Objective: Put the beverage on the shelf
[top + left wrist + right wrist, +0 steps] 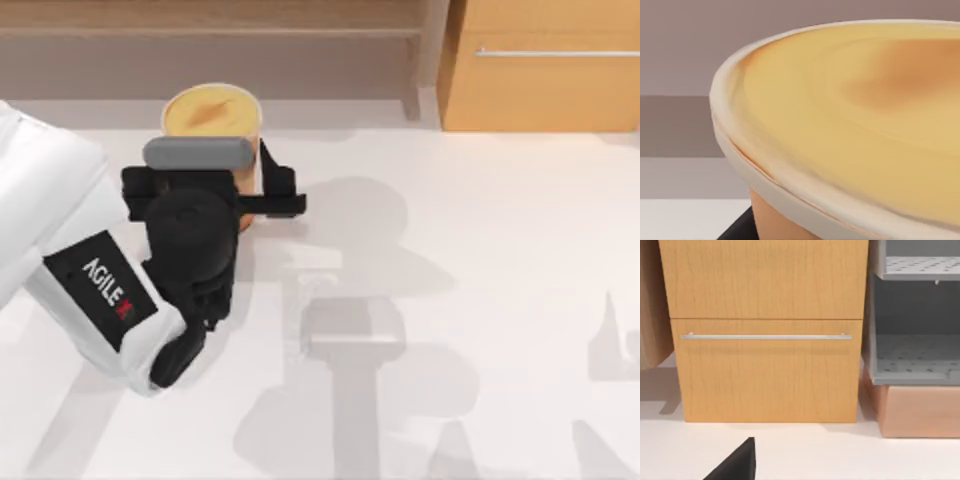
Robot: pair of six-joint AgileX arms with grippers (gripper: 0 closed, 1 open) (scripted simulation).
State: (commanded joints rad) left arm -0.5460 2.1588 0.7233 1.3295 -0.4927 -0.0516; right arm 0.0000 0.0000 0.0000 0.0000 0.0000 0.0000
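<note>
Left pincer clamped on the beverage, right up at the shelf's front edge.

Biggest first: the white worktop (480,300) spreads wide, crossed by grey arm shadows. Along its far edge, from ten to twelve o'clock, runs the light-brown shelf (210,35), its light-brown upright post (432,50) at about one o'clock. Just right of that post sits the orange-tan cabinet (545,80) with its silver bar handle (555,52); the right wrist view faces that cabinet, with a grey perforated rack (915,365) beside it. My left arm (60,260) reaches in from nine o'clock, and the left pincer (245,195) grips the beverage (212,112), black fingers (278,185) pressed against the cup's side. The cup stands upright just in front of the shelf, creamy top showing close in the left wrist view.
</note>
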